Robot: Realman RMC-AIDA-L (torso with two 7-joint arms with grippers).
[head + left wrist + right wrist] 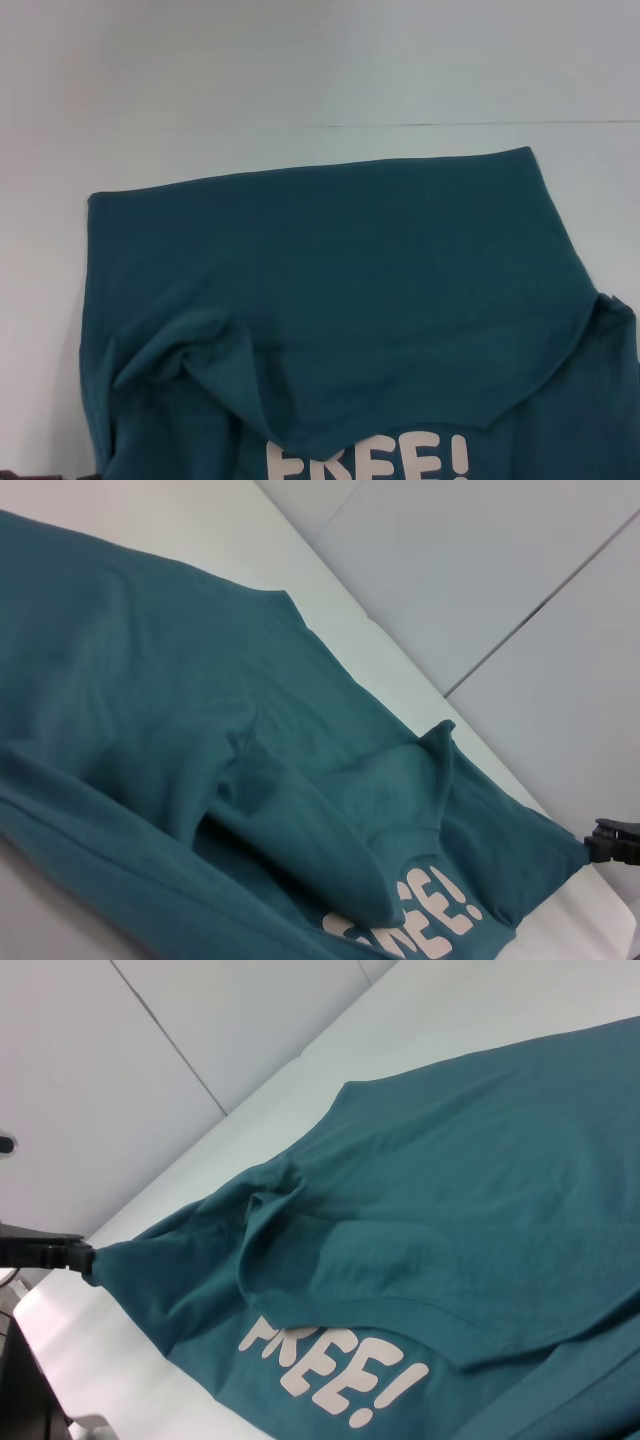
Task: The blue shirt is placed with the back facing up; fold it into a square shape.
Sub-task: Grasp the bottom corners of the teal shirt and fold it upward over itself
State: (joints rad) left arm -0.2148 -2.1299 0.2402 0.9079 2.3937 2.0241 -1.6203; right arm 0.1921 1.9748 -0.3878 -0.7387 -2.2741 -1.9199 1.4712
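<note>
- Head view: shirt [330, 290] spread on white table [300, 90], far edge straight, slightly slanted, higher on the right.
- Near part folded over, plain side on top; curved fold edge just above white letters "FREE!" [367, 462] at the near edge of view.
- Loose bunch w/ creases at the near left; fabric raised a little at the right edge.
- Only a sliver of the left gripper seen in this view, at the bottom left edge.
- Left wrist view: shirt [180, 710] across most of pic, on table [330, 590]; folded layer w/ a pocket-like crease in the middle, part of the letters [420, 925] showing under it.
- Dark gripper [612, 842], the right one, far off at a stretched shirt corner, touching it; seems pinched on the cloth, fingers too small to be sure.
- Own fingers of left arm not shown.
- Right wrist view: shirt [450, 1180] on table [420, 1030], letters [335, 1372] readable below the fold edge.
- Left gripper [60, 1253], dark, at a pulled-out corner of the shirt, tip meeting the cloth; looks closed on it, cannot tell for sure.
- Own fingers of right arm not shown.
</note>
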